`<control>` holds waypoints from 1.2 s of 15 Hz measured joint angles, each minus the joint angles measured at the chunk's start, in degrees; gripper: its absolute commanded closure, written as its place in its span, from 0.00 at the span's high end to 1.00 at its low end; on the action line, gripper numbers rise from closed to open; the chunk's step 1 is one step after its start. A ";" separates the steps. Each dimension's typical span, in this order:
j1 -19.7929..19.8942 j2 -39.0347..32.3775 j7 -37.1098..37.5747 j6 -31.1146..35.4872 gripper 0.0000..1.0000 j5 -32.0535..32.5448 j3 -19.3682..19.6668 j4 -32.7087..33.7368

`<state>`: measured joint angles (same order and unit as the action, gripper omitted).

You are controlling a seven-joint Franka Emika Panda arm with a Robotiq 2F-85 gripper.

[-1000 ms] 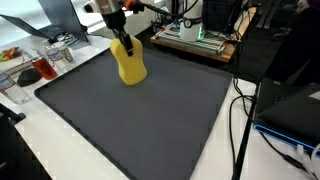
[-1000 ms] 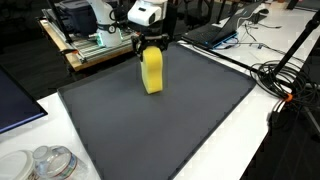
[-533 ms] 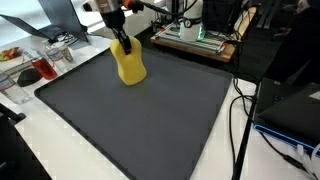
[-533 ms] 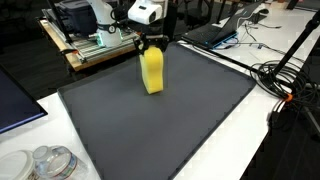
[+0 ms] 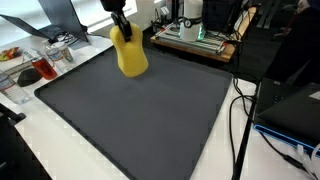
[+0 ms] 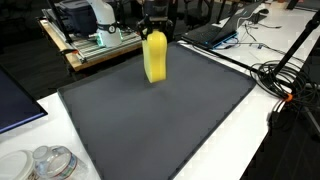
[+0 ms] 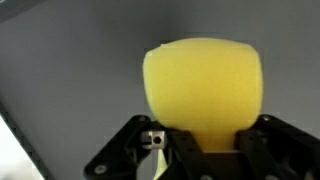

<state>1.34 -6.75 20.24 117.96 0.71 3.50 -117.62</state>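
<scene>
One gripper (image 5: 121, 30) is clamped narrow on the top of the one yellow object (image 5: 131, 58), which hangs tilted just below it, over one dark mat (image 5: 150, 120). The mat's far edge lies close behind the gripper, and most of the mat spreads out in front of it. Several black cables (image 6: 285, 80) lie well off to the side, beyond the mat's edge
</scene>
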 measured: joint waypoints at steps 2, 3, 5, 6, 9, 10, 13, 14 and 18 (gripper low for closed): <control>-0.84 2.97 0.07 -6.06 0.08 0.02 -0.63 1.60; -1.21 4.43 0.12 -8.83 0.08 0.02 -1.05 2.61; -1.72 7.00 0.50 -13.76 0.08 0.22 -1.95 5.05; -1.90 8.07 0.59 -15.78 0.08 0.23 -2.41 6.44; -2.23 10.51 0.80 -20.67 0.08 0.23 -3.62 11.12; -2.29 10.98 0.91 -22.43 0.08 0.25 -3.99 13.03; -2.32 11.56 1.03 -27.98 0.08 0.27 -4.92 19.61; -2.33 11.55 1.03 -29.77 0.08 0.30 -5.15 21.90; -2.42 11.11 1.51 -36.62 0.08 0.74 -6.10 31.14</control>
<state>-1.08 4.35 21.76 81.34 1.45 -2.59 -86.49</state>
